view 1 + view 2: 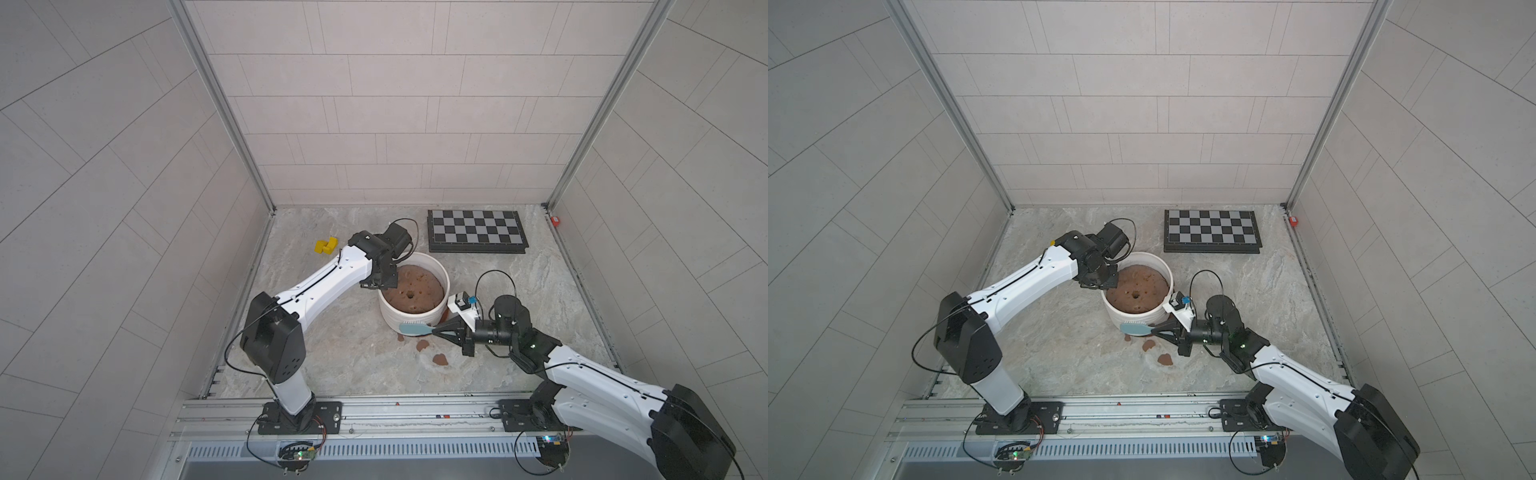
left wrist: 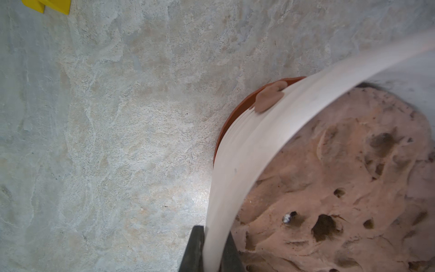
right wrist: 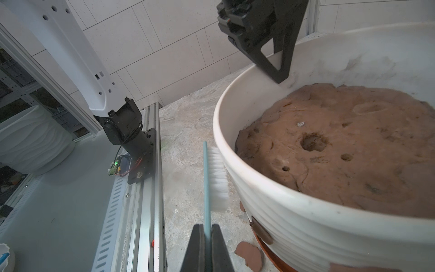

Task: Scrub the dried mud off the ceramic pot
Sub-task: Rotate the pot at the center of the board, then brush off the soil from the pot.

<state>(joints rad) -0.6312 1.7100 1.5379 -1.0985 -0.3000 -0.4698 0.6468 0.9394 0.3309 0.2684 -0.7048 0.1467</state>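
Observation:
The white ribbed ceramic pot (image 1: 388,316) (image 1: 1113,309) stands mid-table on an orange-brown saucer (image 2: 237,113). My left gripper (image 1: 384,282) (image 2: 213,232) is shut on the pot's thick rim (image 2: 259,141) at its far left side, one finger outside and one inside. My right gripper (image 1: 436,330) (image 3: 207,227) is shut on the handle of a light-blue brush (image 1: 415,329) (image 3: 217,179), whose white bristles press against the pot's near wall. Dried mud sticks to the wall as a blob (image 2: 268,99) and a flake (image 3: 262,229). Other flakes (image 1: 423,345) lie on the table.
Lumpy brown soil (image 1: 411,289) with a central hole fills the pot. A folded chessboard (image 1: 476,230) lies at the back right, a yellow block (image 1: 326,245) at the back left, and a small red object (image 1: 555,220) by the right wall.

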